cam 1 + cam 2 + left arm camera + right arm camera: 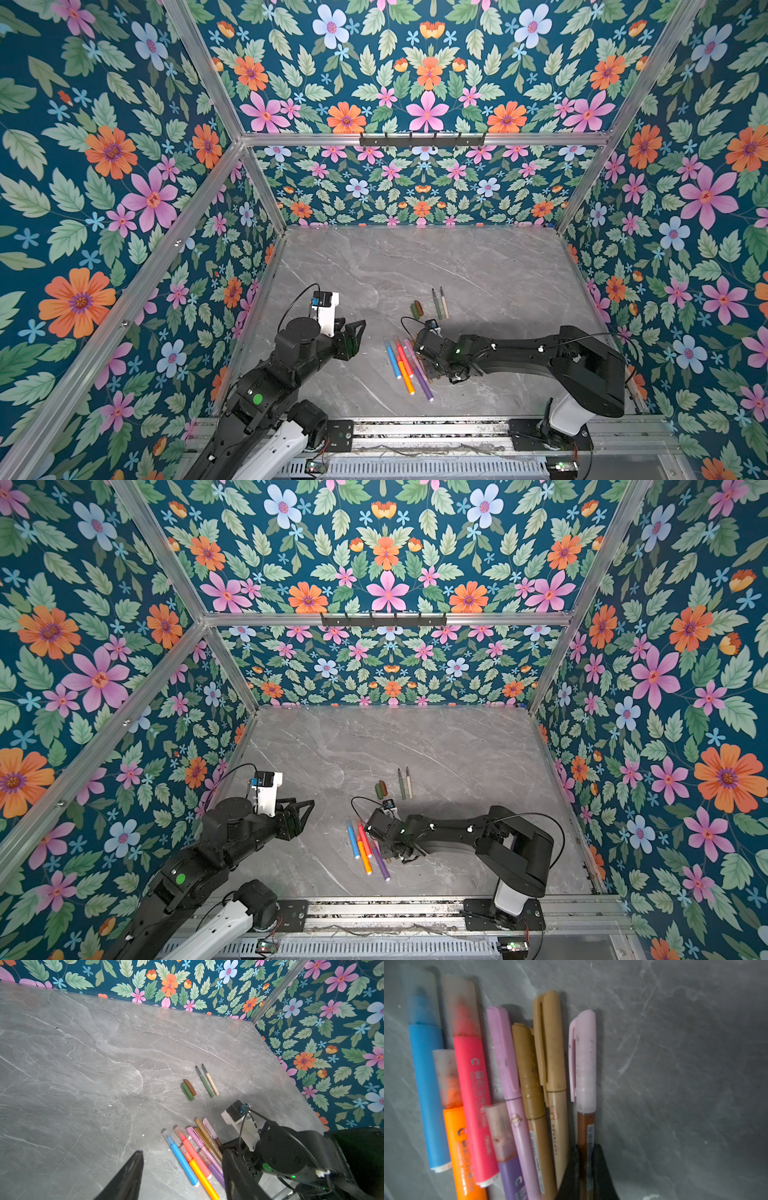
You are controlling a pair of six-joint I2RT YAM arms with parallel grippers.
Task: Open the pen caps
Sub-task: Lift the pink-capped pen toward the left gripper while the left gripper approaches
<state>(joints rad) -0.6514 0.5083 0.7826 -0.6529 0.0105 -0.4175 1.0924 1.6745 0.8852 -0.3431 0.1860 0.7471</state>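
Several capped pens lie side by side near the table's front (405, 365). In the right wrist view my right gripper (586, 1159) is shut on the brown body of the pen at the row's edge (585, 1132), which carries a pale pink cap (584, 1057). Next to it are two tan caps (552, 1043), a lilac cap (503, 1051) and translucent caps (462, 1005) on the highlighters. My left gripper (184, 1153) stands open and empty, above the table just left of the row (353, 334).
A loose olive cap (187, 1092) and a loose brown cap (190, 1087) lie together farther back. Beside them lie two uncapped pens, one green (205, 1082) and one cream (211, 1082). Floral walls enclose the grey marble table (478, 257).
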